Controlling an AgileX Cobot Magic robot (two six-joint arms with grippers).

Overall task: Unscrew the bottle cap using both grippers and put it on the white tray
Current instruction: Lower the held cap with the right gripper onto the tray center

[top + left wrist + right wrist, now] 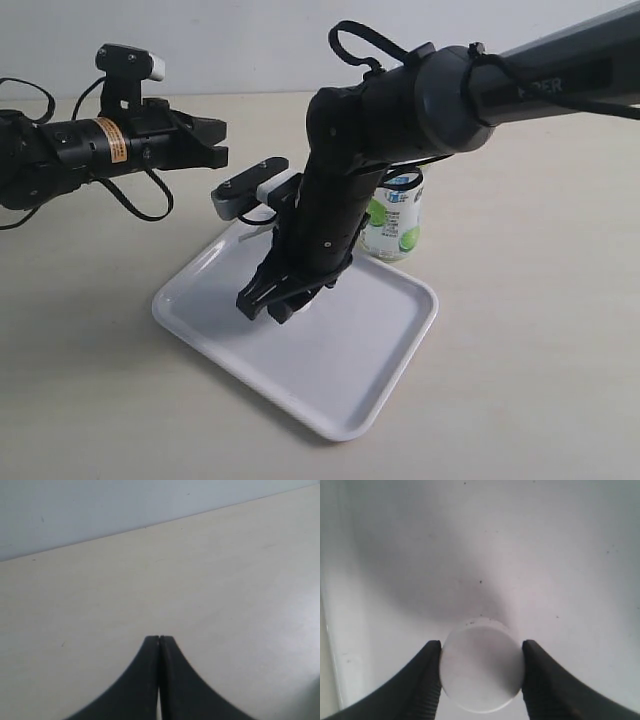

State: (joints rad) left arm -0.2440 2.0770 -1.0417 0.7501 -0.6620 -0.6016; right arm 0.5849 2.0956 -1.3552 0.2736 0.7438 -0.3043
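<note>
The small round white bottle cap (481, 672) sits between the two black fingers of my right gripper (481, 647), which is shut on it just above the floor of the white tray (545, 555). In the exterior view that gripper (278, 305) points down over roughly the middle of the tray; the cap itself is hidden there by the fingers. The bottle (396, 226), with its lime-slice label, stands upright behind the tray, partly covered by the right arm. My left gripper (222, 140) hovers up at the left, away from the bottle, shut and empty (159, 639).
The tray's raised rim (332, 645) runs close beside the right gripper. The pale tabletop (225, 580) lies under the left gripper and ends at a light wall (100, 505). The right arm's grey link (540, 85) crosses above the bottle.
</note>
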